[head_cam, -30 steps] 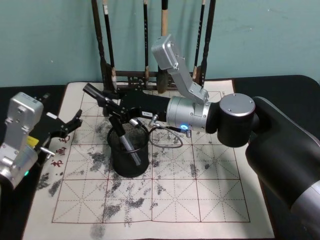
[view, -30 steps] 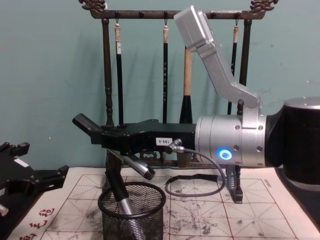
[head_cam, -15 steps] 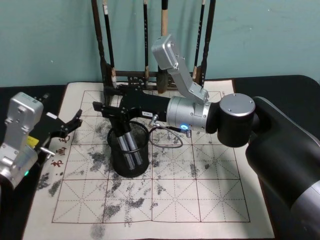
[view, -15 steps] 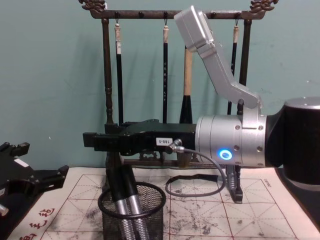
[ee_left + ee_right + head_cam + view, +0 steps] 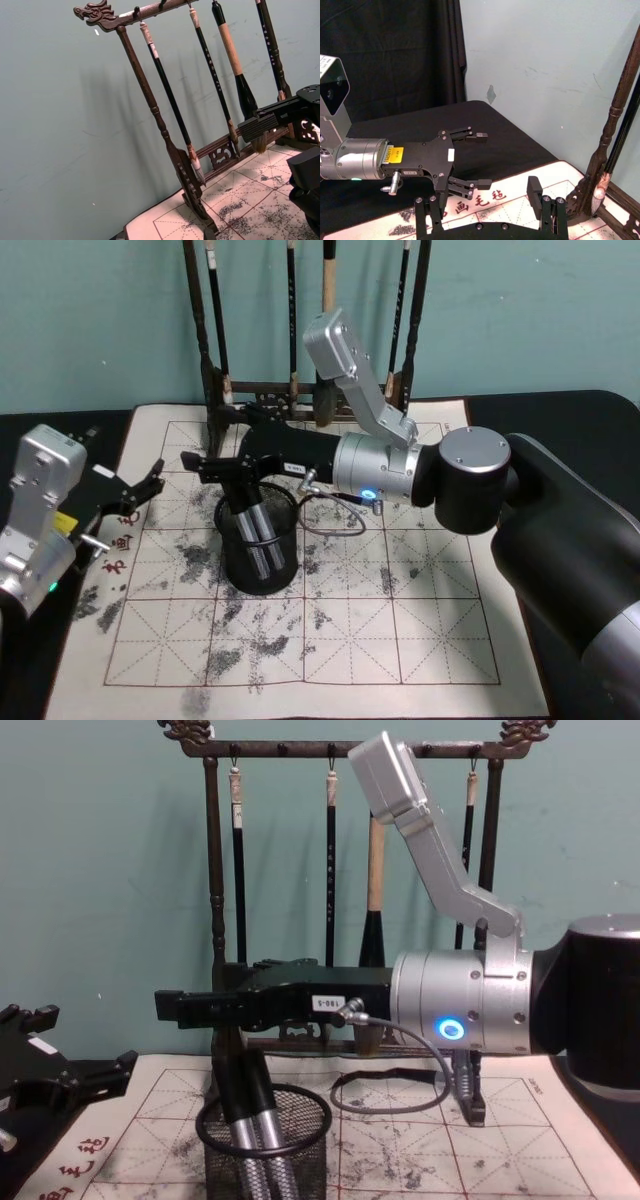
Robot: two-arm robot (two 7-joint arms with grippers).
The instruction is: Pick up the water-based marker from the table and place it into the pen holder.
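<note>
Markers [image 5: 258, 530], 2 of them, were seen upright in the pen holder [image 5: 230, 558]; the right gripper [image 5: 226, 468] was spread empty above. Withdrawal was judged next; the left gripper [image 5: 146, 484] was parked open.

Right arm [image 5: 400, 465]: silver cylinder, blue ring light, black shoulder, looped black cable. Left arm [image 5: 35, 525]: silver housing, yellow label, black gripper [image 5: 135, 490].

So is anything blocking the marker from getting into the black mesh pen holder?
Nothing visible does. The silver-barrelled marker already stands inside the round black wire-mesh pen holder, beside a second similar pen, with the right gripper open just above the rim.
</note>
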